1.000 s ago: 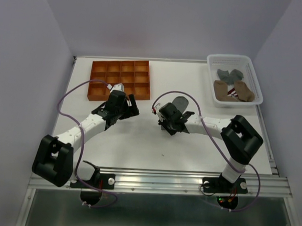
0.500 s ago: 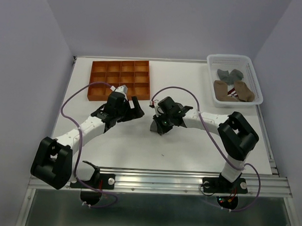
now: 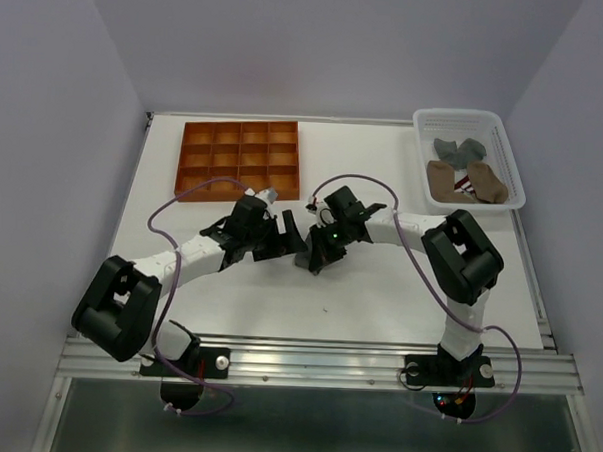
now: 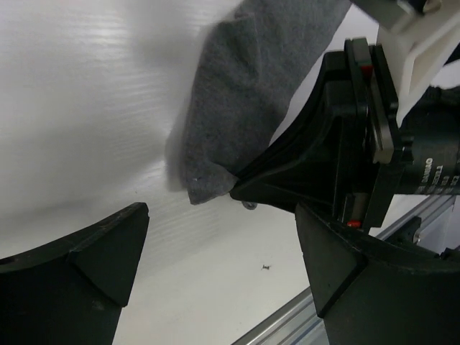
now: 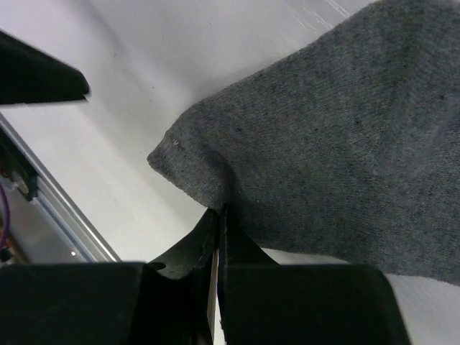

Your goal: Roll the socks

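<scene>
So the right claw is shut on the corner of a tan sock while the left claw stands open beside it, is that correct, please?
Not quite: the sock is grey, not tan, as the right wrist view shows. The rest holds: the right claw is shut on its corner and the left claw stands open beside it.

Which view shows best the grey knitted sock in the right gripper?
The right wrist view: the grey knitted sock fills it, its corner pinched in the shut right gripper. The left wrist view shows one narrow part beside that gripper; the top view hides most of it under the arms.
</scene>
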Robot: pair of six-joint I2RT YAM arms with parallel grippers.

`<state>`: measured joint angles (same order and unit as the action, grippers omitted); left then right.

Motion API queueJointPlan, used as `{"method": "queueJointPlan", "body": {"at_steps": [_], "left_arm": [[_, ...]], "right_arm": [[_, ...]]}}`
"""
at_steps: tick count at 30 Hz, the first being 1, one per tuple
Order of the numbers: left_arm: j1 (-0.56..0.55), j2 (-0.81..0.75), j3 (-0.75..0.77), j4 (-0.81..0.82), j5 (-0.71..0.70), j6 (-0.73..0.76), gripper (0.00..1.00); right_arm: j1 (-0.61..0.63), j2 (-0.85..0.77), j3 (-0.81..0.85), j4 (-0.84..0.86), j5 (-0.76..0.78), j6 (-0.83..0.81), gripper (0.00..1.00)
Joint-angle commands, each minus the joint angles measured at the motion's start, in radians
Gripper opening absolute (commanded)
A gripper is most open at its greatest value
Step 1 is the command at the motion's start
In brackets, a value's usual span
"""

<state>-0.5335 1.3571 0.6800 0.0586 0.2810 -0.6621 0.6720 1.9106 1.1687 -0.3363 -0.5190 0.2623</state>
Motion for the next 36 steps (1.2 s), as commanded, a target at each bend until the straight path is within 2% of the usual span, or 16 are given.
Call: {"method": "queueJointPlan", "body": {"at_steps": [1,2,13,17,23,24,28,30,33,34,36], "left_arm": [[-0.046,0.036,0.016,0.041,0.032,-0.024,0.92],[-0.051,0.039,0.018,0.043,0.032,-0.025,0.87],[-0.074,0.072,0.01,0.044,0.017,-0.056,0.81],[-0.082,0.097,0.035,0.05,0.012,-0.051,0.69],[-0.086,0.12,0.049,0.061,-0.002,-0.054,0.69],[-0.086,0.126,0.052,0.063,-0.003,-0.056,0.66],[-0.088,0.16,0.066,0.06,-0.028,-0.057,0.65],[-0.088,0.174,0.075,0.06,-0.028,-0.059,0.6],[-0.091,0.188,0.087,0.061,-0.023,-0.065,0.59],[-0.092,0.188,0.085,0.066,-0.019,-0.071,0.58],[-0.095,0.192,0.084,0.082,-0.011,-0.082,0.41]], "right_arm": [[-0.029,0.019,0.043,0.006,-0.124,0.054,0.01],[-0.041,0.027,0.045,0.006,-0.128,0.061,0.01],[-0.084,0.059,0.034,0.045,-0.243,0.115,0.01],[-0.094,0.077,0.032,0.057,-0.268,0.13,0.01],[-0.103,0.09,0.036,0.059,-0.288,0.138,0.01],[-0.103,0.093,0.036,0.06,-0.291,0.14,0.01],[-0.112,0.09,0.034,0.06,-0.296,0.13,0.01],[-0.112,0.094,0.034,0.06,-0.297,0.127,0.01],[-0.112,0.099,0.031,0.06,-0.3,0.124,0.01],[-0.112,0.1,0.031,0.062,-0.3,0.123,0.01],[-0.112,0.103,0.029,0.059,-0.297,0.121,0.01]]}}
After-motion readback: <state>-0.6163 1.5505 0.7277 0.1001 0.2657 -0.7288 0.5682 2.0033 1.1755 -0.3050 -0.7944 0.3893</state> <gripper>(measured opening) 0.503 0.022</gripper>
